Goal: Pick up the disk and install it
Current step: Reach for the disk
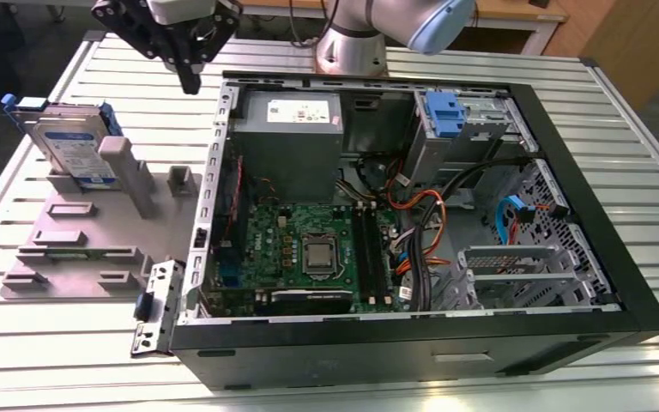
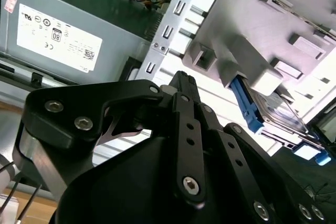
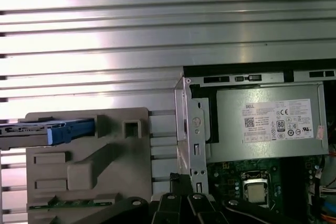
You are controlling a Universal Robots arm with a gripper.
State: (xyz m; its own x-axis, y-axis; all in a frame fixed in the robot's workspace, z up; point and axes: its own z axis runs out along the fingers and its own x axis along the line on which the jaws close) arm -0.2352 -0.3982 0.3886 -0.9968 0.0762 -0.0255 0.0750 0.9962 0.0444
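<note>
While hanging with end effector (image 1: 190, 83) closed and empty above the bench (image 1: 32, 360), apart from the disk (image 1: 72, 146) standing on edge in its holder (image 1: 78, 249), liable to topple it if lowered unopened or off-centre.

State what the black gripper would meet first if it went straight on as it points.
The gripper would probably meet the slatted metal table beside the computer case's silver rim; depth unclear.
</note>
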